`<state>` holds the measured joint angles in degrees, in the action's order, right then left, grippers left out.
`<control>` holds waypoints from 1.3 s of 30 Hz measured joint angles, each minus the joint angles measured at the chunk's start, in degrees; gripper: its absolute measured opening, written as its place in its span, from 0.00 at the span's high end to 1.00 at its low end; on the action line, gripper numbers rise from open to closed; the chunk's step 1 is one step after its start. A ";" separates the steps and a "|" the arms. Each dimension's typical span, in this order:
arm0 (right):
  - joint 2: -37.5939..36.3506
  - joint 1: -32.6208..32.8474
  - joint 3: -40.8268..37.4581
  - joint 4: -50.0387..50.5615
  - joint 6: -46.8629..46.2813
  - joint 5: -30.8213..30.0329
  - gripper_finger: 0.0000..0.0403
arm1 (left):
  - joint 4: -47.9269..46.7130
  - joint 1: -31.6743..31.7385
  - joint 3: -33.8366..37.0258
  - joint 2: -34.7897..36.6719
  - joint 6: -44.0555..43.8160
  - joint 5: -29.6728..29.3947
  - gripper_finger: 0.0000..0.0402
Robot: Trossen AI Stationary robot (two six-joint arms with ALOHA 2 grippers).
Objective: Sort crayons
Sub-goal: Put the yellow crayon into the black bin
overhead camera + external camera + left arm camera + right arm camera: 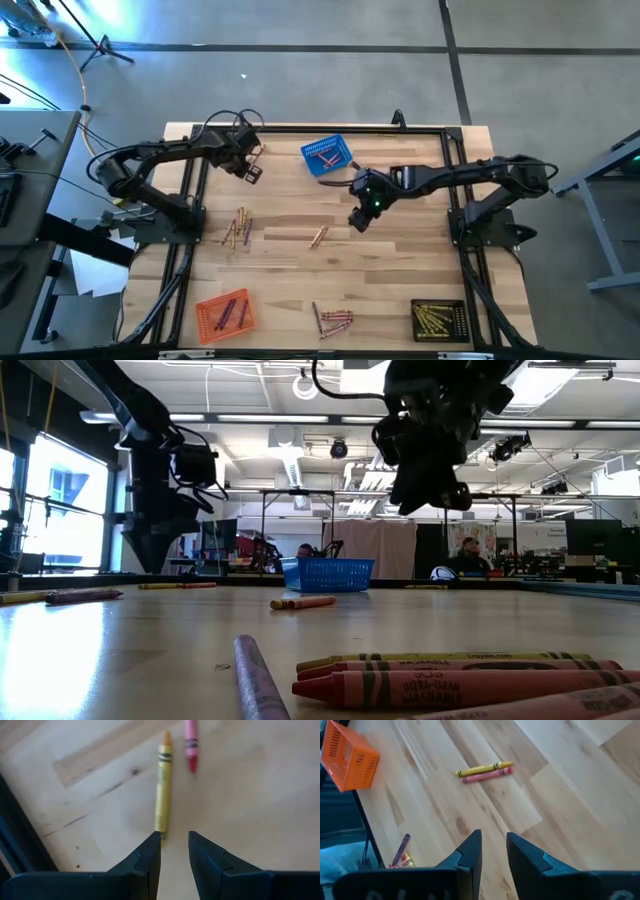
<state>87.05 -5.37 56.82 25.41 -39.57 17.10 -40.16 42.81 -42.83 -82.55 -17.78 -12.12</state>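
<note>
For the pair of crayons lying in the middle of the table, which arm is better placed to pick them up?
The right. The right gripper hangs empty beside the middle pair of crayons and its wrist view faces them. The left gripper is over the table's far left.

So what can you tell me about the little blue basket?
The blue basket is a small rectangular tub with mesh walls that look like plastic. It sits upright and open at the far side of the wooden table, near the middle. A few crayons, reddish ones, lie inside. The right gripper is nearby but not touching it.
</note>
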 joint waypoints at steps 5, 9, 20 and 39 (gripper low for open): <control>0.00 -0.74 0.00 -0.02 1.07 -0.11 0.82 | 0.60 2.90 0.00 0.01 0.00 2.35 0.79; 0.00 -0.74 0.02 -0.02 1.11 -0.11 0.82 | 1.44 4.03 0.00 -0.05 1.47 3.24 0.79; 0.00 -0.77 0.02 -2.10 1.90 -3.62 0.82 | 1.60 4.86 0.00 -5.09 1.89 5.70 0.79; -0.02 -0.77 0.04 -7.10 2.11 -6.34 0.82 | 2.45 5.13 -0.11 -6.92 -0.15 6.33 0.95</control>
<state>87.02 -6.13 56.86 18.31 -37.47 10.76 -37.71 47.94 -42.94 -89.47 -17.93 -5.79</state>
